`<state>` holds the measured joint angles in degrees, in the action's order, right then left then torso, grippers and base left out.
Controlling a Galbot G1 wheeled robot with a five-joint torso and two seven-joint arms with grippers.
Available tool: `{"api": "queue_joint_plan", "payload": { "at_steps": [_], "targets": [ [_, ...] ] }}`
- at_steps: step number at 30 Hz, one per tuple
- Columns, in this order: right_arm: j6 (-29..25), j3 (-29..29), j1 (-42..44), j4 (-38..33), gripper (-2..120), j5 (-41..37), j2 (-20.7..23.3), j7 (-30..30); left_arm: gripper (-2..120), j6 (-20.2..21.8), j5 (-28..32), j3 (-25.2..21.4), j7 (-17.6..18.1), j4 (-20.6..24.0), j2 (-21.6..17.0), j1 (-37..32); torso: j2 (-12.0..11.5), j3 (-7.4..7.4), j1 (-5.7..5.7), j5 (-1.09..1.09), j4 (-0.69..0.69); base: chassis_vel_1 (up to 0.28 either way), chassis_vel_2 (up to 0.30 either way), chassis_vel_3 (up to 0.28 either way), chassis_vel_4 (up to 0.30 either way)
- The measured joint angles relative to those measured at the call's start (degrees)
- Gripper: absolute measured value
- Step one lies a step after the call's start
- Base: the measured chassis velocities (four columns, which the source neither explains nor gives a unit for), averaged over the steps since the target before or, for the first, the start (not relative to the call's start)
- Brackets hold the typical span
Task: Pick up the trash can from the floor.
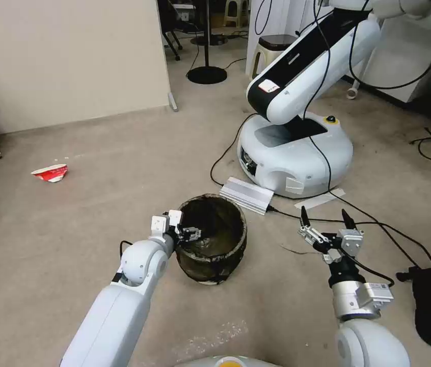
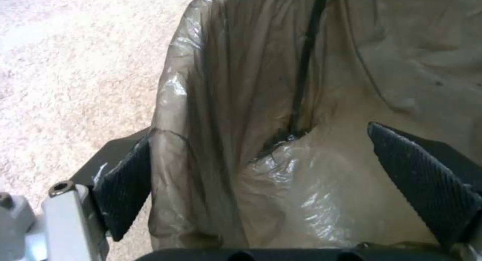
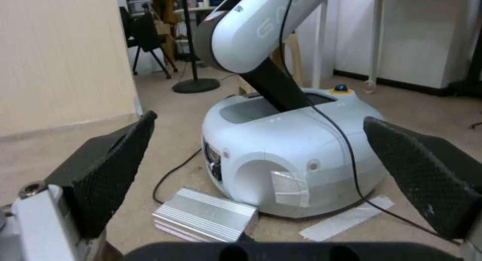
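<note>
The flat beige-grey carpet-like floor (image 1: pixel 73 229) carries everything in view. On it, beyond the work area, stands a second white round-based robot (image 1: pixel 297 148) with a black-and-white arm, a ribbed silver metal box (image 1: pixel 246 194) lying against its base.

The small round bucket-shaped trash can (image 1: pixel 214 239), lined with a dark translucent brownish-black plastic bag folded over its rim, stands upright on the floor directly before the robot, slightly toward its left side and well apart from the floor's far edge at the wall. Its mouth faces up.

The left gripper (image 1: pixel 191 234) is at the can's near-left rim. In the left wrist view its two black textured fingers (image 2: pixel 125 185) stand spread, one outside the bagged wall beside bare floor, the other inside the mouth; the rim lies between them. The jaws straddle the wall but are not closed on it; whether the outer pad touches the bag cannot be told.

The right gripper (image 1: pixel 326 224) hovers to the right of the can, well apart from it, fingers wide and holding nothing, aimed at the other robot.

Judgement: the left arm is by far the nearer, and the rim runs crosswise between its fingers, so closing on it comes before any lift
</note>
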<state>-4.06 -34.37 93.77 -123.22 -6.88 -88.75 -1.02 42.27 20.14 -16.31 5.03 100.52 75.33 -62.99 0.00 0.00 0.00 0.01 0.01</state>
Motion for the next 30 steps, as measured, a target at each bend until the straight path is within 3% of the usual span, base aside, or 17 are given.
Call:
{"api": "queue_joint_plan", "payload": {
  "at_steps": [6, 20, 30],
  "targets": [
    [-0.12, 0.12, -0.12, 0.28, 100, -0.04, 0.00, 0.05, 85, -0.06, -0.30, -0.49, 0.17, -0.74, 0.00, 0.01, 0.00, 0.00, 0.00, -0.01, 0.00, 0.000, 0.000, 0.000, 0.000],
    [-0.44, 0.28, -0.15, 0.56, 100, -0.02, -0.19, 0.10, 32, -0.20, -1.65, -2.23, 0.15, -3.10, -0.19, 0.55, 0.00, 0.00, 0.00, 0.00, 0.00, 0.000, 0.000, 0.000, 0.000],
    [-0.69, 0.44, -0.03, 0.69, 100, 0.17, -0.33, 0.10, 10, -0.21, -1.32, -3.08, -0.16, -3.48, -0.34, 0.72, 0.01, -0.01, 0.00, -0.01, -0.01, 0.000, 0.000, 0.000, 0.000]
  ]
}}
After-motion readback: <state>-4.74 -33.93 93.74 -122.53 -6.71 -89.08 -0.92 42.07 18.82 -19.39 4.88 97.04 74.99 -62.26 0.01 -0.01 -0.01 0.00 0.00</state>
